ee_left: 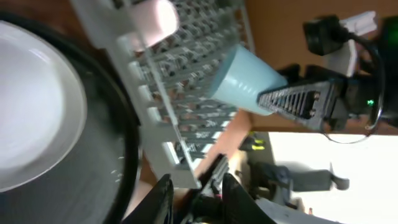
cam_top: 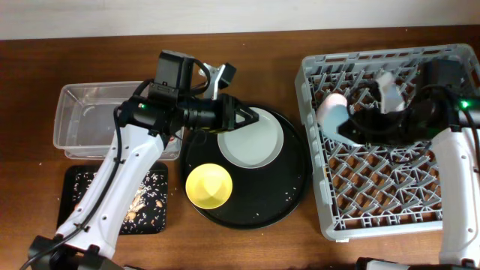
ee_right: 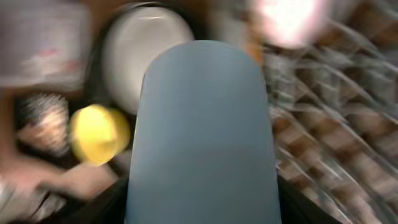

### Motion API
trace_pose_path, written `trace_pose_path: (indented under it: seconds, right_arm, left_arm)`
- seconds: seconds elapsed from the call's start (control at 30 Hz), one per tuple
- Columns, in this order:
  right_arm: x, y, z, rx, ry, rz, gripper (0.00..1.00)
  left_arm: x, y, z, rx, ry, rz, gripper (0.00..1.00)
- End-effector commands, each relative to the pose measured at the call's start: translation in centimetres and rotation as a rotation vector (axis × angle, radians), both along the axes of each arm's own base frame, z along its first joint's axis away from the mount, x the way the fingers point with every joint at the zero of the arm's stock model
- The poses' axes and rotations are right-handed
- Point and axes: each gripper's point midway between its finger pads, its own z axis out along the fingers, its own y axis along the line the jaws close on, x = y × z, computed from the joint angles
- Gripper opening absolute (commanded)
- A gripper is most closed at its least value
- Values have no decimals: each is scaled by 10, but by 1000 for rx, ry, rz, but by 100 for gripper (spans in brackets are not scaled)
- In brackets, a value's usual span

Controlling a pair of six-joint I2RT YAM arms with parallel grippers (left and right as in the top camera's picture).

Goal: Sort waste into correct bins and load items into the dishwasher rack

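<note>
My right gripper (cam_top: 352, 124) is shut on the blue cup (cam_top: 343, 126), which fills the right wrist view (ee_right: 202, 124) and hangs over the left part of the grey dishwasher rack (cam_top: 390, 187). The pink cup (cam_top: 330, 103) lies in the rack just beside it. My left gripper (cam_top: 247, 116) hovers at the far edge of the pale plate (cam_top: 251, 144), its fingers (ee_left: 163, 190) slightly open with nothing between them. The yellow bowl (cam_top: 208, 185) sits in front of the plate. Pale grains lie in the small black tray (cam_top: 112, 199). The clear tub (cam_top: 105, 120) stands behind it.
The plate and bowl rest on a large round black tray (cam_top: 292, 187) between the bins and the rack. The left arm stretches over the tub's right end. A few crumbs dot the round tray. Bare wooden table shows along the back.
</note>
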Motion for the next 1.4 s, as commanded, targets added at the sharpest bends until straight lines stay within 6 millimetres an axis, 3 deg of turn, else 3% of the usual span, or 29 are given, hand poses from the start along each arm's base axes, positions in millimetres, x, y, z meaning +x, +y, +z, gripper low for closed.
trace_pose_path:
  seconds: [0.0,0.2,0.3,0.43,0.63,0.73,0.93,1.0,1.07,1.13,1.17,1.23,1.33,1.37]
  right_arm:
    - [-13,-51,-19,-233,145,-273,58]
    - [-32,-48,-27,-245,232,-262,58]
    - [-43,-37,-45,-246,288,-218,59]
    - [-39,-20,-73,-251,287,-173,59]
    - [-40,-19,-85,-252,293,-166,59]
    - [-40,-19,-85,-251,293,-166,81]
    - [-40,-19,-85,-252,293,-166,87]
    - [-38,-19,-85,-251,285,-168,89]
    - [-29,-16,-83,-230,245,-168,89]
    - [-19,4,-71,-116,193,-103,91]
    - [-16,26,-58,-2,149,-12,90]
    - [-17,49,-46,123,117,69,84]
    - [-24,75,-44,134,114,161,82]
    - [-26,93,-43,130,97,226,82]
  left_arm:
    - [7,11,-15,101,-37,37,26]
    - [8,32,-39,255,6,118,25]
    - [11,41,-46,312,5,151,25]
    - [12,46,-50,342,5,167,25]
    - [12,50,-53,368,10,179,25]
    - [12,50,-53,369,12,179,25]
    - [10,51,-54,381,-13,149,25]
    - [4,64,-65,461,23,170,25]
    - [-9,97,-84,656,84,222,25]
    - [-21,116,-98,780,118,231,26]
    - [-29,123,-109,833,139,223,26]
    - [-34,132,-121,890,152,224,26]
    - [-35,136,-126,913,152,229,26]
    - [-31,135,-126,907,138,237,26]
